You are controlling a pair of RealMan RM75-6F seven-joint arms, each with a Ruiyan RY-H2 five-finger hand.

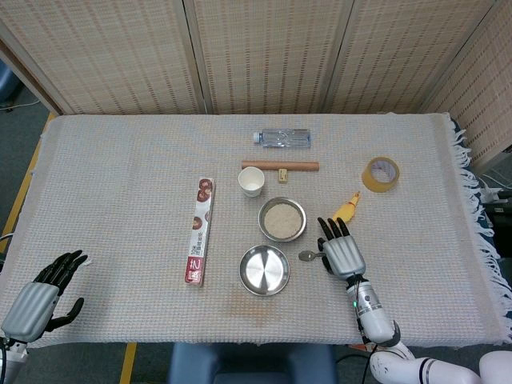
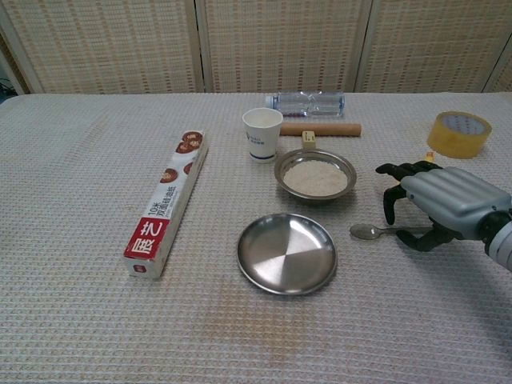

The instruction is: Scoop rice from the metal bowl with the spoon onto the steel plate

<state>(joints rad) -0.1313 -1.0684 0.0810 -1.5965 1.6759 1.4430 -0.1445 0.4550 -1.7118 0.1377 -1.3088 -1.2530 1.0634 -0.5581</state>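
Chest view shows the right hand (image 2: 440,204), fingers apart and empty, poised over the spoon (image 2: 376,232) handle, presumably to grasp it.

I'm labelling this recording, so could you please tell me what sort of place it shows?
Probably a staged test table in a lab or office, not a kitchen: woven folding screens stand behind a cloth-covered table, and unrelated props, a tape roll and rubber chicken, lie near the rice bowl.
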